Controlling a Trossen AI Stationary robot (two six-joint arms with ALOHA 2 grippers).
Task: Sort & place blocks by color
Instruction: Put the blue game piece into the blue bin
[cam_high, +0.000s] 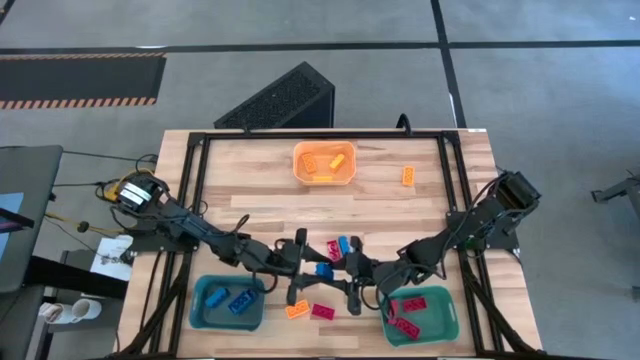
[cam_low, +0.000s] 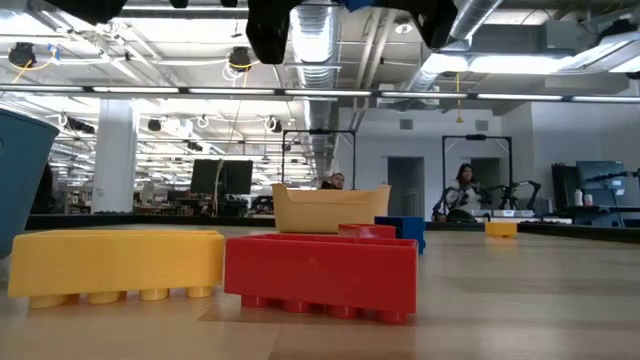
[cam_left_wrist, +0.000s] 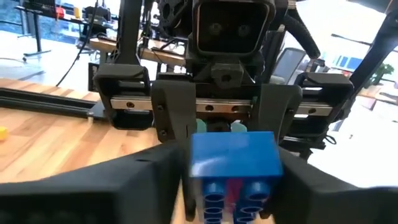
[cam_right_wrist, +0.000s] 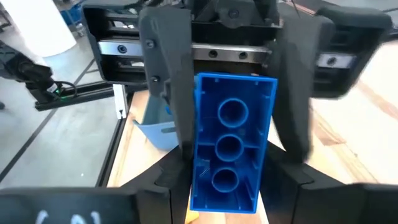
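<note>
A blue block (cam_high: 323, 269) hangs above the table's middle between my two grippers, which meet tip to tip. My left gripper (cam_high: 310, 268) comes from the table's left and my right gripper (cam_high: 340, 270) from its right; both are shut on this block. The right wrist view shows the block's hollow underside (cam_right_wrist: 230, 143). On the table lie a red block (cam_high: 333, 248), another blue block (cam_high: 345, 243), an orange block (cam_high: 297, 310) and a red block (cam_high: 323, 311). In the low view the grippers show only at the top edge. My left gripper pinches the blue block by two opposite sides (cam_left_wrist: 195, 171) between its two fingers, reaching level from the table's left. The block is lifted clear of the table. My right gripper pinches the block's two long sides (cam_right_wrist: 198, 186) between its fingers, coming from the table's right and slanting slightly down. The block stands on end between the fingers, and its studded side faces the left gripper.
An orange bin (cam_high: 324, 163) with orange blocks stands at the far middle, with a loose orange block (cam_high: 408, 175) to its right. A teal bin (cam_high: 228, 303) at the near left holds blue blocks; a teal bin (cam_high: 420, 313) at the near right holds red blocks.
</note>
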